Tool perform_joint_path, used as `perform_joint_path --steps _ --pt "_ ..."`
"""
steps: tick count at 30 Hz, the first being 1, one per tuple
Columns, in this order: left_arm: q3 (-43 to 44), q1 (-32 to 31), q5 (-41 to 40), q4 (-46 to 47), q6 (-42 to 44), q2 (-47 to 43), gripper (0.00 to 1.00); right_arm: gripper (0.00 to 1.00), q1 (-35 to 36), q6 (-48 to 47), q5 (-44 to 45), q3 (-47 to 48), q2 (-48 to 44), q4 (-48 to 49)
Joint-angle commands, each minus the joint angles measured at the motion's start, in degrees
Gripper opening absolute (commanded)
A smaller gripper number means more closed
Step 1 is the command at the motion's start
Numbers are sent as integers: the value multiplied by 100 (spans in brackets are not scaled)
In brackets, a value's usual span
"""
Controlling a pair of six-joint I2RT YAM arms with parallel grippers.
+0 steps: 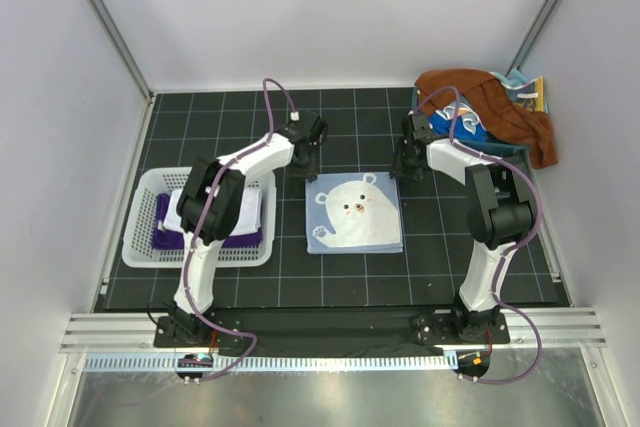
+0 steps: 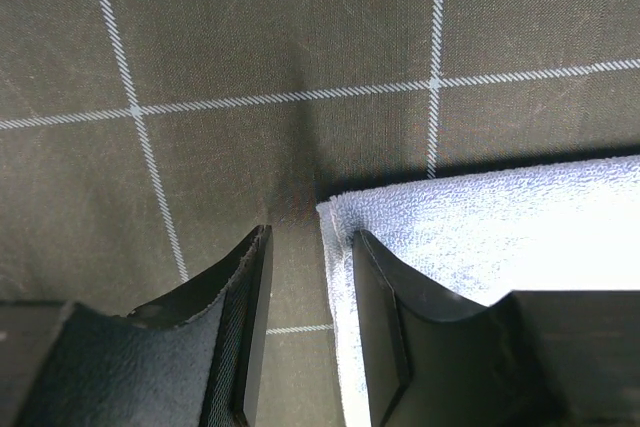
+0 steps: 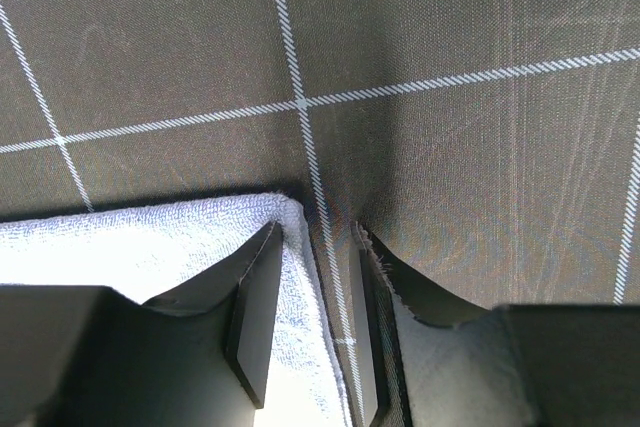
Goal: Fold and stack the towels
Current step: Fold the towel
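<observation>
A light blue towel with a white bear face (image 1: 354, 212) lies flat in the middle of the mat. My left gripper (image 1: 305, 169) is down at its far left corner and my right gripper (image 1: 405, 169) at its far right corner. In the left wrist view the left gripper (image 2: 310, 247) is open, one finger over the towel's corner (image 2: 500, 237), the other on the mat. In the right wrist view the right gripper (image 3: 318, 237) is open astride the towel's edge (image 3: 150, 237). A dark purple towel (image 1: 165, 237) and a white towel (image 1: 250, 212) lie in the basket.
The white slotted basket (image 1: 140, 247) stands at the left. A heap with a rust-brown towel (image 1: 490, 97) and other coloured cloths (image 1: 465, 127) lies at the back right corner. The black gridded mat (image 1: 350, 127) is walled by white panels.
</observation>
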Motion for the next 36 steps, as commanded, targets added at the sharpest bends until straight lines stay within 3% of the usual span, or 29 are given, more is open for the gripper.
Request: perform_joint_path --steps 1,9,22,36 --pt "-76 32 55 247 -80 51 41 39 39 -24 156 250 52 77" --pt "-252 32 108 475 -115 51 40 39 39 3 121 303 140 112" --pt "-471 24 161 923 -291 148 33 22 39 29 51 311 325 218" --pt "-551 32 11 1319 -344 60 10 11 21 -32 33 416 360 235"
